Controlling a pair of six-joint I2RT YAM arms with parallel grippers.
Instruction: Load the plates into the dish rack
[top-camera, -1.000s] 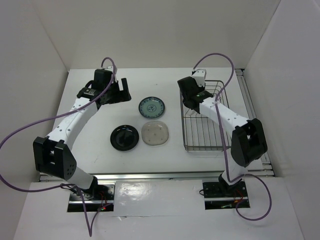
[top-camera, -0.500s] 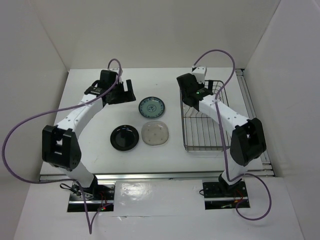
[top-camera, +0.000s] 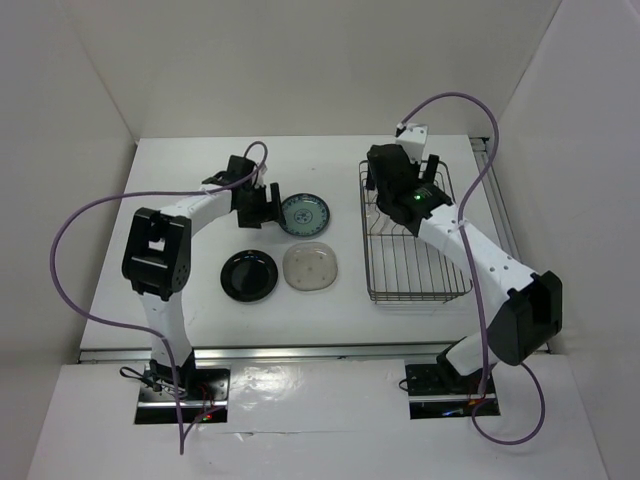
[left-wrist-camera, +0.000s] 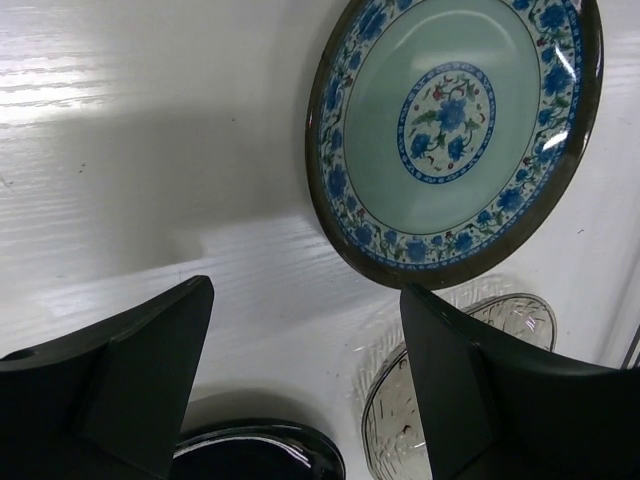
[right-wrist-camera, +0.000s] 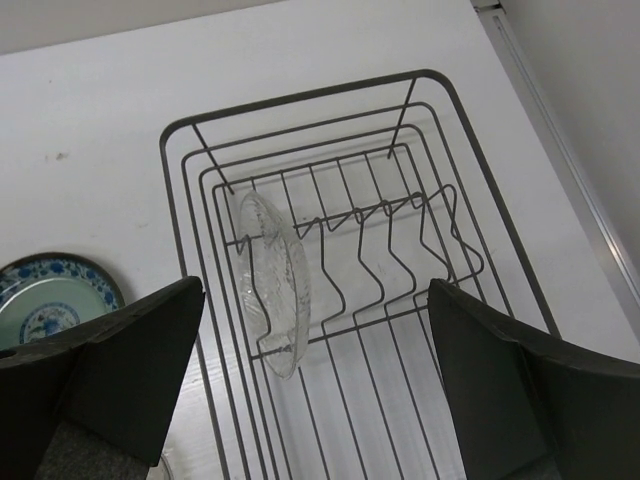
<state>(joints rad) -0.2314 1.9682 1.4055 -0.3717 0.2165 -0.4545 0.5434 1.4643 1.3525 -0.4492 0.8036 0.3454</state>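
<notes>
Where white walls (top-camera: 300, 60) enclose it, the table (top-camera: 300, 312) holds plates (top-camera: 249, 275)

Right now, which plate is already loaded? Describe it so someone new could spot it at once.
Find the dark wire dish rack on the right side of the table. In its row of upright prongs, at the end nearest the loose plates, stands the clear glass plate. Only it is colourless and on edge; the blue-patterned plate, black plate and beige plate lie flat.
</notes>
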